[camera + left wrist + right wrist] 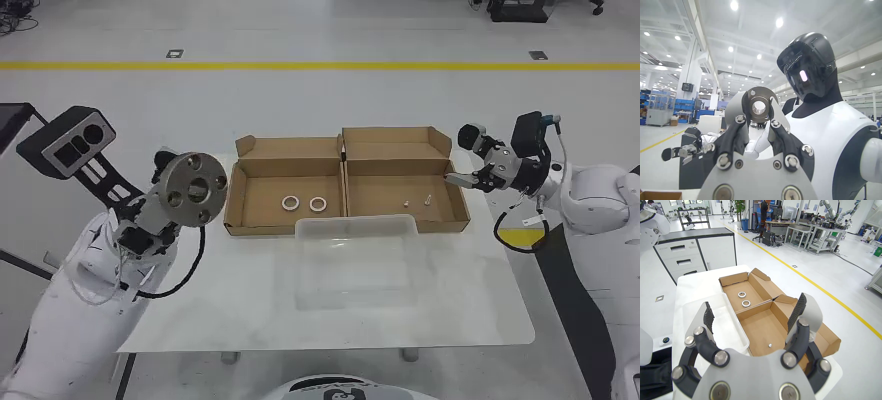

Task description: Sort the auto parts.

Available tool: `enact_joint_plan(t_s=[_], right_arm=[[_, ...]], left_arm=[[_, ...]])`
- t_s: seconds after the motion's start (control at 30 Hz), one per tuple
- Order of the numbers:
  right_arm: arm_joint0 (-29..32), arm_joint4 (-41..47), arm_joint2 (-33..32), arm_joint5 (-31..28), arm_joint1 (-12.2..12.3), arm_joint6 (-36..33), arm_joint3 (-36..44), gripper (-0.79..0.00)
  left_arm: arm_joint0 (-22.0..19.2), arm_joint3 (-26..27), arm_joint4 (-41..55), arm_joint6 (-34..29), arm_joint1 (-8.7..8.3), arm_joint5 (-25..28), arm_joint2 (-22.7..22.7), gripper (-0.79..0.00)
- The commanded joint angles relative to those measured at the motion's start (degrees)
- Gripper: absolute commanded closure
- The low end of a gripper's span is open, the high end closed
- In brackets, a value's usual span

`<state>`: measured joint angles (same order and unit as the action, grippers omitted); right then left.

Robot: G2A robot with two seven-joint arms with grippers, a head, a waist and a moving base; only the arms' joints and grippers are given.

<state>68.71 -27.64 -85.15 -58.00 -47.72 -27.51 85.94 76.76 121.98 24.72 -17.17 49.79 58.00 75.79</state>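
Top camera looks down on table [470,290]. Right wrist camera, nearer, shares its cardboard boxes [761,328]. Left wrist camera tilts toward ceiling [753,28].

A pale glossy floor [320,30] was crossed by a yellow line [320,66]. A white cabinet [715,249] with a dark top and three drawers was set near the bench [693,283]. Work desks [802,228] with monitors and a potted plant [738,206] were ranged beyond the line. The white ceiling [753,28] was lit by round lamps [779,22].
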Motion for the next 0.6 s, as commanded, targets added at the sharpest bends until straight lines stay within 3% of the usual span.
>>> enact_joint_plan(t_s=[0.0,0.23,0.57], right_arm=[[0.0,0.0,0.0,0.0,0.0,0.0,0.0,-0.785],[0.0,0.0,0.0,0.0,0.0,0.0,0.0,-0.785],[0.0,0.0,0.0,0.0,0.0,0.0,0.0,-0.785]], left_arm=[[0.2,0.9,2.2,0.1,0.36,0.0,0.0,0.000],[2.1,2.8,9.1,0.6,2.18,0.0,1.4,0.000],[4.8,2.5,11.5,-5.9,4.56,0.0,5.3,0.000]])
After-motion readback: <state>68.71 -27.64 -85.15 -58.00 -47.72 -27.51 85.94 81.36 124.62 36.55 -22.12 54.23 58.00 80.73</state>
